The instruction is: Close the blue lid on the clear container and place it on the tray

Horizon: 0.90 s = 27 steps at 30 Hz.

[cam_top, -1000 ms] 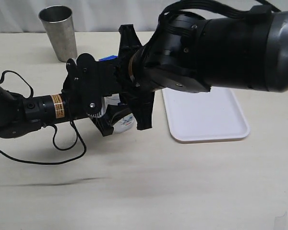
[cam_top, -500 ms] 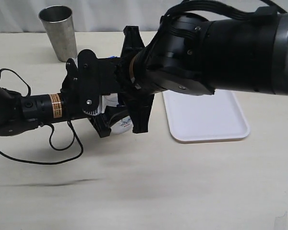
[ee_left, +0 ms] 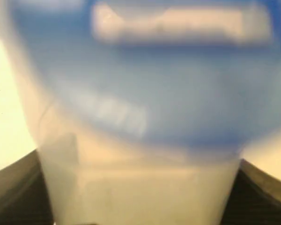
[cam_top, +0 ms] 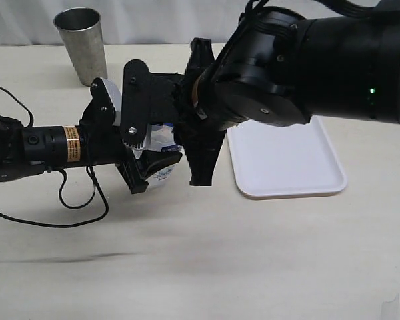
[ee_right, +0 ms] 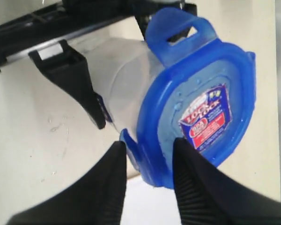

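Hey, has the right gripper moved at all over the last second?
Yes. In the exterior view the right gripper has shifted right, away from the metal cup and toward the tray.

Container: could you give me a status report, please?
Left gripper shut on container, held sideways. Right gripper pinching lid rim; lid on mouth, one flap raised. Not yet on tray.

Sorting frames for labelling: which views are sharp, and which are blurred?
Left wrist view: badly out of focus, the clear container fills it as a smear; right wrist view: sharp, sticker on the blue lid legible; exterior view: sharp, soft shadows on the table.
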Tool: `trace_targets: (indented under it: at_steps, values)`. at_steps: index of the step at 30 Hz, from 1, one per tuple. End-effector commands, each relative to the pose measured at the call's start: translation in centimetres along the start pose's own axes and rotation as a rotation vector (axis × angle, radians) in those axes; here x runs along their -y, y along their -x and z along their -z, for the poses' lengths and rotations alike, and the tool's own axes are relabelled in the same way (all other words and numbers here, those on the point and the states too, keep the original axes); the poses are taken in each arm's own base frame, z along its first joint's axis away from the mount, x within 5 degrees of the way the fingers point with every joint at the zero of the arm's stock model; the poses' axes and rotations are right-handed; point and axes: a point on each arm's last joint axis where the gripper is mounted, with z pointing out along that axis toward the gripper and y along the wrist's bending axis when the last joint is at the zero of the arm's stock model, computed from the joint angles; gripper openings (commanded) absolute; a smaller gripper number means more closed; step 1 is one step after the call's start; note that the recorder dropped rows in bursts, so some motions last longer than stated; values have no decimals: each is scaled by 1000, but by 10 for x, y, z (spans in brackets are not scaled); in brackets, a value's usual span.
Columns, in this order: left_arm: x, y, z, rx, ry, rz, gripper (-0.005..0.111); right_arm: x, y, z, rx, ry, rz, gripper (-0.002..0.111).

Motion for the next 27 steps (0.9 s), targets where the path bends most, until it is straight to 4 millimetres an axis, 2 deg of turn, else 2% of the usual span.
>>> trace_targets:
  at_steps: [1, 9, 13, 19, 22, 24, 27]
  values:
    - [6, 9, 3, 58, -48, -30, 0, -11, -14, -16, -100, 90, -48, 30]
    - [6, 9, 3, 59, -50, -31, 0, -8, -13, -13, -80, 82, -61, 30]
    - [6, 9, 3, 59, -50, -31, 0, -3, -10, 3, -30, 54, -80, 30]
    - [6, 9, 3, 58, -48, -30, 0, 10, -19, 27, 41, 104, -332, 30]
    - [6, 8, 3, 55, -49, -31, 0, 22, -27, 31, 27, 149, -458, 40]
    - [6, 8, 2, 54, -50, -30, 0, 33, -29, 35, 57, 197, -605, 50]
    - [6, 8, 2, 52, -49, -30, 0, 50, -22, 48, 149, 256, -791, 53]
